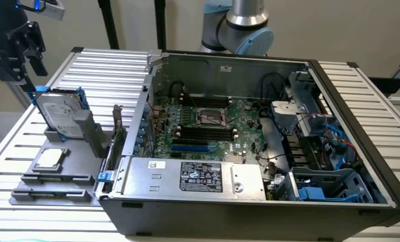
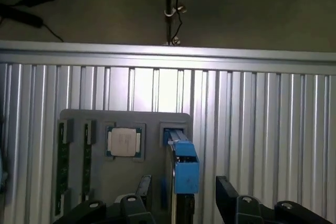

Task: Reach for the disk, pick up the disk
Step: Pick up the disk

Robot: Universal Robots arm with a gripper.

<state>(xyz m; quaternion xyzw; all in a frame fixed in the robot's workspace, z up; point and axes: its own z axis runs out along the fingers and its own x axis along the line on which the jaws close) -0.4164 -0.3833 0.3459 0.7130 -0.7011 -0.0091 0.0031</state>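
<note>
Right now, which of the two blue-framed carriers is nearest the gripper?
The disk, standing on edge in the grey holder just below the gripper; the other blue caddy lies inside the computer case, on the exterior view's right.

Smooth silver metal on the disk (image 1: pixel 55 113), blue plastic on its rails (image 2: pixel 185 169). Ribbed shiny metal table (image 1: pixel 106 65); matt grey plastic tray (image 1: pixel 80 160).

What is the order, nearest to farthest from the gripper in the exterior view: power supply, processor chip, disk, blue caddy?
1. The disk, upright, just below the gripper.
2. Processor chip, lying flat, lower down.
3. Power supply, near the view's middle.
4. Blue caddy, far on the exterior view's right.
</note>
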